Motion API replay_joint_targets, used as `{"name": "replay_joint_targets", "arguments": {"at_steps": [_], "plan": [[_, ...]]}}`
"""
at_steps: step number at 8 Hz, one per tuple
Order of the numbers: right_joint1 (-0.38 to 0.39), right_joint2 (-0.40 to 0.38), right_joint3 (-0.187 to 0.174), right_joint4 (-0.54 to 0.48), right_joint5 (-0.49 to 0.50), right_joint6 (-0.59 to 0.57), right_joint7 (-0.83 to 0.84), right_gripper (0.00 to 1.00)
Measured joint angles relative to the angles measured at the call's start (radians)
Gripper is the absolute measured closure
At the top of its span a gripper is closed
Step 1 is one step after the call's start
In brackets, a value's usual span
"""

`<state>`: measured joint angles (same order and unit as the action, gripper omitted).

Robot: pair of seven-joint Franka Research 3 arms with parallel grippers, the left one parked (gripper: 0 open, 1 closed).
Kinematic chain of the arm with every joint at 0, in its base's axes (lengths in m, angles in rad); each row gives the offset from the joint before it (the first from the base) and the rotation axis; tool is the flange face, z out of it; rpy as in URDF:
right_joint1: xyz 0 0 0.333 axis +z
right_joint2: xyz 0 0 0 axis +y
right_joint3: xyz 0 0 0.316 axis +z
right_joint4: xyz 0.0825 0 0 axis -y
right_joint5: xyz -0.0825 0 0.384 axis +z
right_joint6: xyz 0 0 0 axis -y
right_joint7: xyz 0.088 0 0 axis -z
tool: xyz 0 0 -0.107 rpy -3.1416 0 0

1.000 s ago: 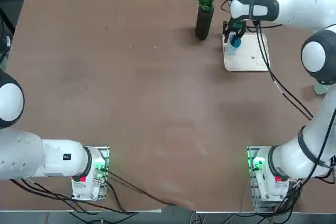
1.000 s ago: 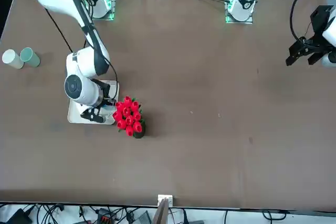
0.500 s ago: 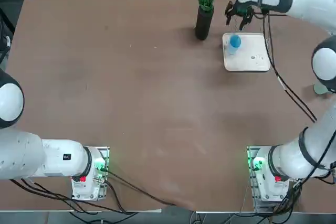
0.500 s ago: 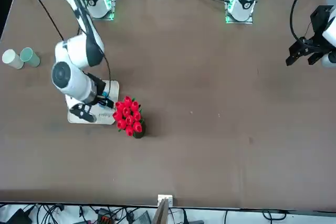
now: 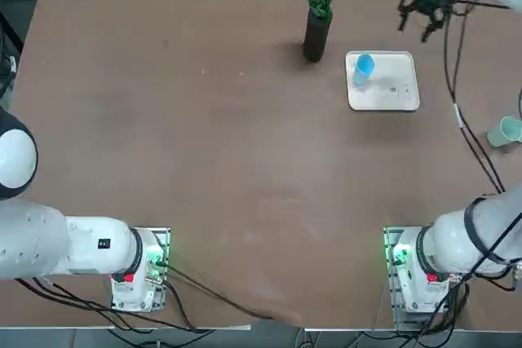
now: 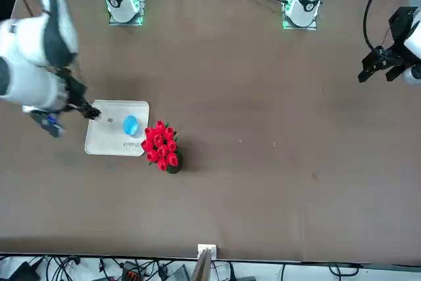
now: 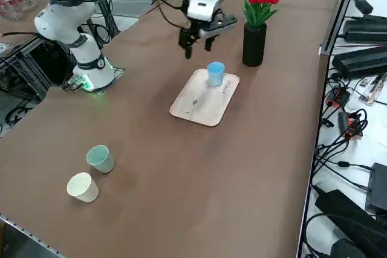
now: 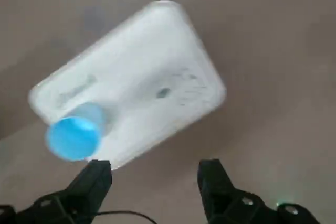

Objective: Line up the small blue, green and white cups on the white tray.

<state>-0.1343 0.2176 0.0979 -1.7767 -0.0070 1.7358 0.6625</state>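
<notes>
Blue cup (image 5: 364,65) stands on tray (image 5: 395,95); right gripper (image 5: 424,15) empty, fingers apart (airborne); next: fetch green cup (image 7: 100,158)

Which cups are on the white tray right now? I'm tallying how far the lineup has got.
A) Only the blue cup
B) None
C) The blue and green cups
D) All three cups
A: only the blue cup stands on the white tray; the green cup and the white cup sit together on the bare table, far from it, and the right hand hangs open and empty above the table.
</notes>
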Motion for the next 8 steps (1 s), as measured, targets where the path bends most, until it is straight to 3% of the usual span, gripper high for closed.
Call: {"name": "replay_joint_targets", "arguments": {"at_steps": [4,8], "plan": [[-0.308,0.022,-0.093,0.005,-0.028,-0.014,0.078,0.0],[-0.614,0.045,-0.101,-0.051,-0.03,0.093,0.078,0.0]]}}
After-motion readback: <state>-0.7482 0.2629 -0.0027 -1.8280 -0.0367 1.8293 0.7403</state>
